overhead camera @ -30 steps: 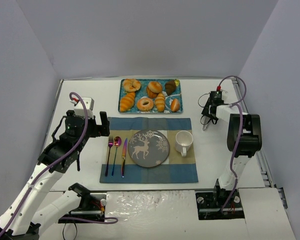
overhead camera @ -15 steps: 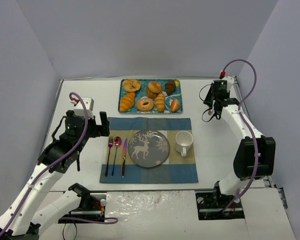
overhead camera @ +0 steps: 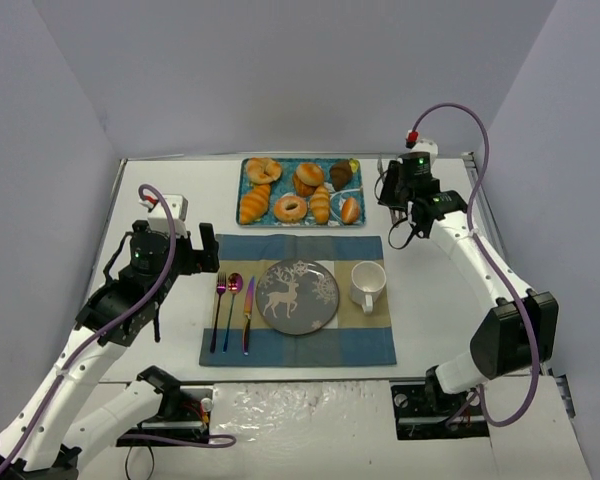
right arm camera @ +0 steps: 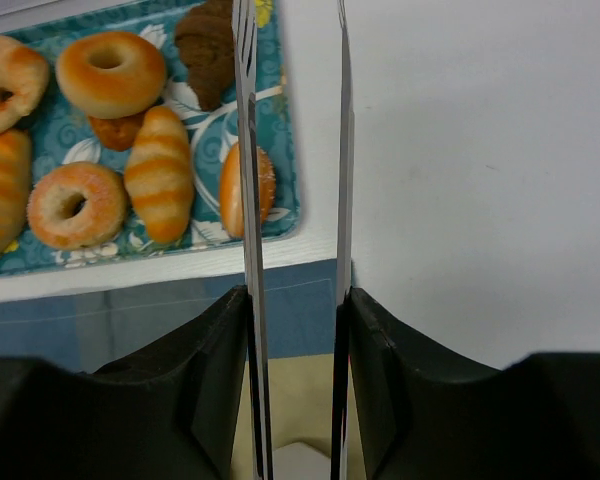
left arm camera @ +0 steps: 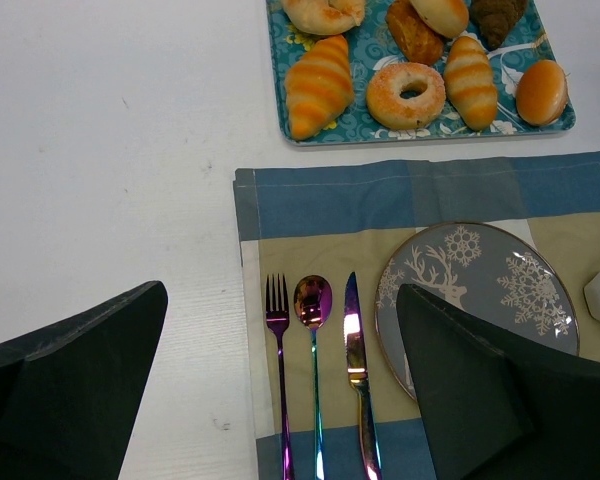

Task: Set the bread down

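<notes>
White table (overhead camera: 180, 190), tray (right arm camera: 277, 100) upper centre — right gripper (overhead camera: 388, 186) (narrowly parted, holding metal tongs) should widen over the bread (right arm camera: 162, 170); left gripper (left arm camera: 280, 295) gapes.

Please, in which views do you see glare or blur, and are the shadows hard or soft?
Top external view: even light and only faint, soft shadows; white glare on the crinkled sheet between the arm bases. Left wrist view: a bright reflection on the knife blade; the dark fingers look soft at their edges. Right wrist view: the tray is slightly blurred, with no glare.

White table (overhead camera: 170, 185), teal tray (overhead camera: 302, 224), placemat (overhead camera: 280, 247) (blue plaid)
</notes>
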Controlling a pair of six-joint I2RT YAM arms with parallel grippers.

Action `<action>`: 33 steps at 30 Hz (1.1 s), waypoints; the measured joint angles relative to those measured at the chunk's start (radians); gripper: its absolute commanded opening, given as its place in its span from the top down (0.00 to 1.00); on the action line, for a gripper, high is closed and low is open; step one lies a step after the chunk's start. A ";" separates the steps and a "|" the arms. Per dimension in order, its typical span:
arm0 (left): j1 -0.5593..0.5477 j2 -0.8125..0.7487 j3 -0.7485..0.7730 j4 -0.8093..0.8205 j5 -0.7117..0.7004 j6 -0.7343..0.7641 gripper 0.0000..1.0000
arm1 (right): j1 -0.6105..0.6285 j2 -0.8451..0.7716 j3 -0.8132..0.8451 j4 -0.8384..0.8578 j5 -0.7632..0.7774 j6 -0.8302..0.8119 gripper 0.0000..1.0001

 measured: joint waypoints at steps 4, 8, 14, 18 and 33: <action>0.000 -0.001 0.000 0.000 0.000 0.000 0.03 | 0.060 0.005 0.047 -0.008 -0.026 0.000 0.61; 0.000 -0.002 0.000 0.000 -0.003 0.000 0.03 | 0.128 0.048 0.116 -0.018 -0.037 0.000 0.61; 0.000 -0.002 0.000 0.000 -0.007 0.000 0.03 | 0.202 0.192 0.237 -0.022 -0.050 -0.005 0.61; 0.000 -0.002 0.000 0.000 -0.011 0.000 0.03 | 0.235 0.301 0.318 -0.038 -0.049 -0.019 0.61; 0.000 -0.002 0.000 0.000 -0.015 0.001 0.03 | 0.383 0.509 0.548 -0.095 0.129 -0.129 0.58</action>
